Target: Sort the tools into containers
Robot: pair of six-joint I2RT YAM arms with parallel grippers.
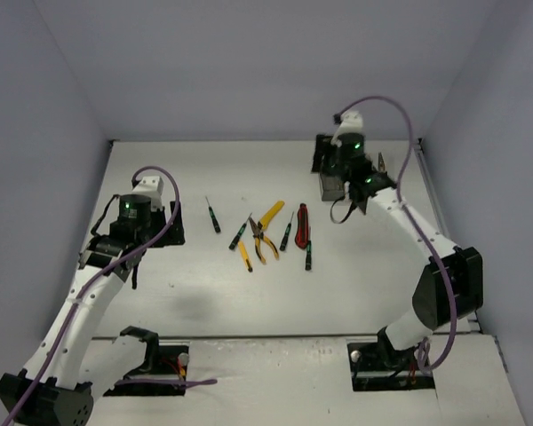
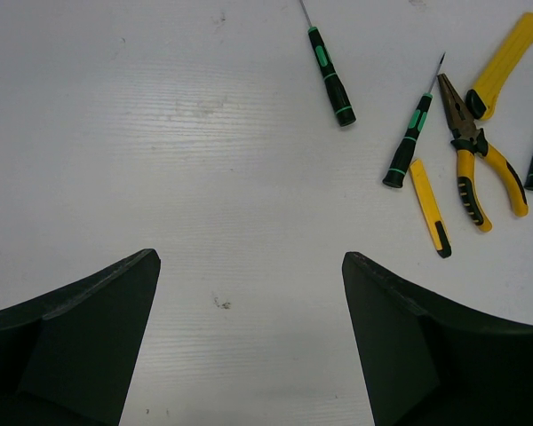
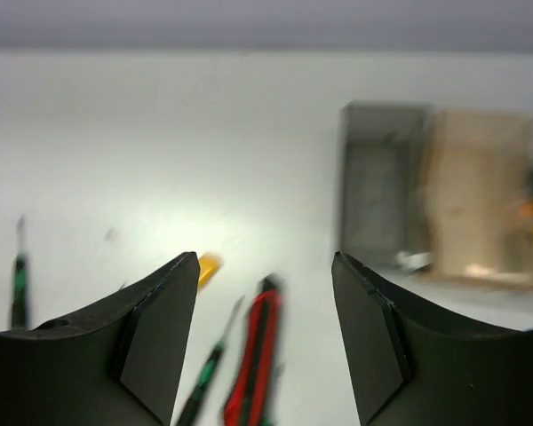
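red utility knife (image 3: 253,355) near right end effector (image 3: 265,262), grey bin (image 3: 355,177) beyond

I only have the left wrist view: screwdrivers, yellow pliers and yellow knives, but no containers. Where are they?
Observer: The right wrist view shows a smoky grey bin and an amber bin side by side, ahead of the right gripper.
Operator: Is that gripper carrying anything?
Observer: No. Its fingers stand apart with nothing between them.
Operator: Any tool I'm missing?
Observer: Yes, a red utility knife lies on the table to the right of the pliers.
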